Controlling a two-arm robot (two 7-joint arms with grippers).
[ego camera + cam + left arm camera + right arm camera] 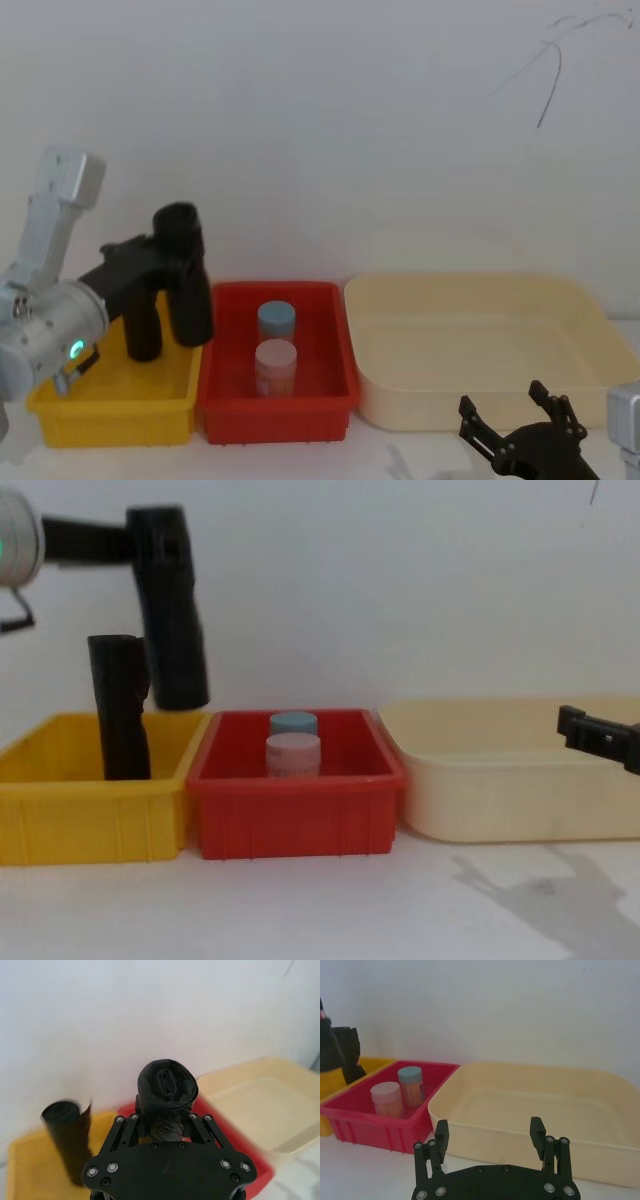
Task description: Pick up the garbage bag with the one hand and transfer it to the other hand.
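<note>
You are holding the left arm raised over the left end of the white desk [300, 910], its silver wrist [50, 330] with the green-glowing ring lying roughly level and pointing in toward the middle. The left end effector [167, 1122] is clamping shut on the tightly rolled black plastic garbage bag [172, 620], gripping it near its upper end. The bag is hanging nearly upright, slightly tilted, with its lower end just above the rim of the yellow plastic bin [90, 820] on the side next to the red plastic bin [275, 415].

A second black roll with a loose flap [120, 710] is standing inside the yellow bin, just beside the lifted bag.

Your right arm is sitting low near the desk's front right corner. The right end effector [489, 1132] is spreading its fingers wide, gripping nothing, and facing the broad cream plastic tray [420, 400].

The red bin is sitting between the yellow bin and the tray, holding a blue-lidded jar [276, 318] and a pink-lidded jar [275, 355]. All three containers are lining the desk's back edge against a plain white wall [320, 120].
</note>
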